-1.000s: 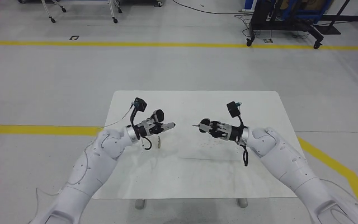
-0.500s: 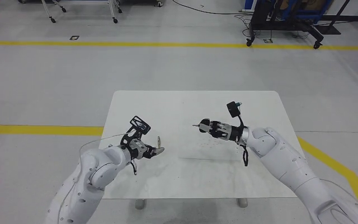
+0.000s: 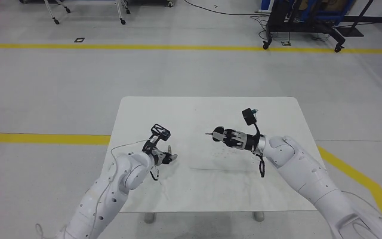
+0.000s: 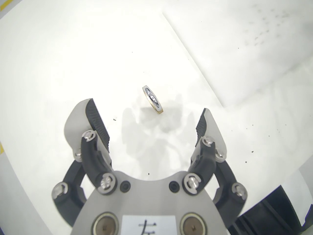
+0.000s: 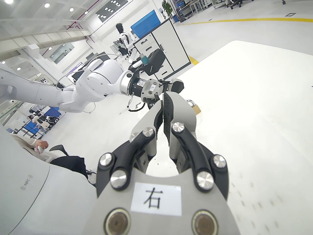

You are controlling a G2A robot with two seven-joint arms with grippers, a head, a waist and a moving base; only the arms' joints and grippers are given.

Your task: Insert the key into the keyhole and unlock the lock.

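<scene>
A small brass padlock (image 3: 169,149) stands on edge on the white table (image 3: 239,179), left of centre. My left gripper (image 3: 166,157) hovers just on the near side of it, open. From the left wrist the padlock (image 4: 152,99) appears edge-on just beyond the two spread fingertips (image 4: 91,108) of the left gripper (image 4: 146,107). My right gripper (image 3: 215,134) is held above the table's middle, shut on the key, whose thin tip (image 3: 207,134) points toward the padlock. In the right wrist view the right gripper (image 5: 164,99) is shut, with the padlock (image 5: 194,107) and the left gripper (image 5: 171,86) beyond it.
Small dark specks (image 4: 264,32) dot the table near its centre. The table's left edge (image 3: 114,155) lies close to the left arm. Yellow floor lines (image 3: 54,138) run up to the table's left and right edges, and wheeled carts (image 3: 304,27) are well away from the table.
The left arm swung its wrist down and toward the near side, bringing its open gripper from above the padlock to low beside it. The right arm has stayed still.
</scene>
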